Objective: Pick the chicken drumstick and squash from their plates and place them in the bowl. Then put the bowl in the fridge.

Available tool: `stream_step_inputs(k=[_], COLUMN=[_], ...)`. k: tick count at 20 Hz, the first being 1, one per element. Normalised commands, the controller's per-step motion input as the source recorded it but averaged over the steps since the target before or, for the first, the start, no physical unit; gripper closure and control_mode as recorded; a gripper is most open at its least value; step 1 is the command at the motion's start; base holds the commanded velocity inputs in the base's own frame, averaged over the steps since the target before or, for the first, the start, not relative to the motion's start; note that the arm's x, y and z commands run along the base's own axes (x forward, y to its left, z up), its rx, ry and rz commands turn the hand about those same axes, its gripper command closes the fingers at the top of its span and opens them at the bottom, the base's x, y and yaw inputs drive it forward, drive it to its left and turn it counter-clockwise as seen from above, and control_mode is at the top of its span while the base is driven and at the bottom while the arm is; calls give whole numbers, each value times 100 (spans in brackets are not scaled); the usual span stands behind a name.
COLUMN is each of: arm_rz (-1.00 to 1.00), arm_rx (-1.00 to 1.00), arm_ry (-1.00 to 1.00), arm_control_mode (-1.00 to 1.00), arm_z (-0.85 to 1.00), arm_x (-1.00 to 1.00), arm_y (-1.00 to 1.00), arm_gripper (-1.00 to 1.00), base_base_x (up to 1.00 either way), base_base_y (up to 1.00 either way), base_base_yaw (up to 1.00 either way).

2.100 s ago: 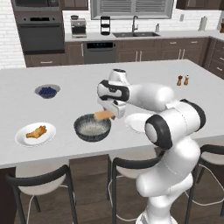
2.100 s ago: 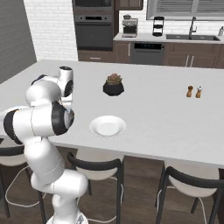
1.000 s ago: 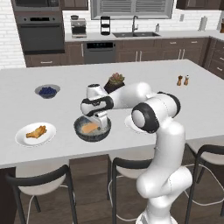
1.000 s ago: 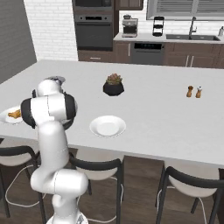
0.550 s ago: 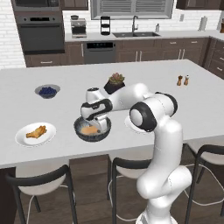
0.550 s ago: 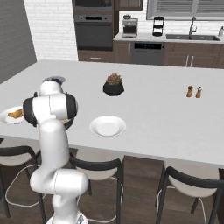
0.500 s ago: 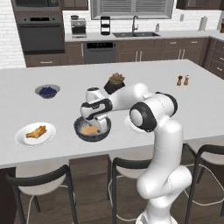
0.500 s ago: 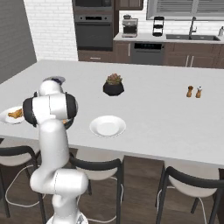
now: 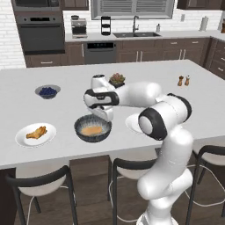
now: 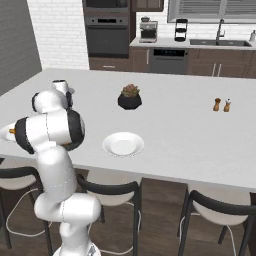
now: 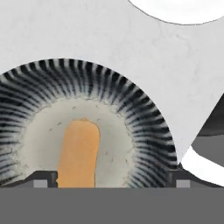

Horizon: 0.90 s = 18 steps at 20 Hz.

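1. Since a second ago the jaws have spread; gripper point(image 9: 103, 117) now wide, empty, just above the bowl point(image 9: 92, 128); squash point(image 9: 92, 130) let go, lying inside.
2. Left to right: chicken drumstick point(image 9: 36, 132), lumpy golden-brown, on left plate point(image 9: 36, 135); dark ribbed bowl, speckled grey inside, smooth tan-orange oblong squash in it; bare white right plate point(image 10: 123, 144).
3. Hand view: squash point(image 11: 79, 153) on the bowl point(image 11: 127, 113) floor, fingertips point(image 11: 41, 179) far apart.
4. White matte island counter point(image 9: 202, 96); dark-wood kitchen cabinets, oven, sink behind.
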Motion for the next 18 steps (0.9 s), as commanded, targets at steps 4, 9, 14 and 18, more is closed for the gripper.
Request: stream_step_inputs(k=[4, 9, 14, 18], arm_rz=[5, 2, 0, 22], arm_rx=[1, 0, 6, 1], arm_ry=[0, -1, -1, -3], arm_control_mode=[-100, -100, -100, -100], arm_z=[47, 8, 33, 51], arm_x=[-78, -88, -44, -19], arm_y=[-61, -71, -87, -48], arm_gripper=[-100, -100, -100, -100], base_base_x=[0, 0, 0, 0], base_base_y=[0, 0, 0, 0], base_base_yaw=[0, 0, 0, 0])
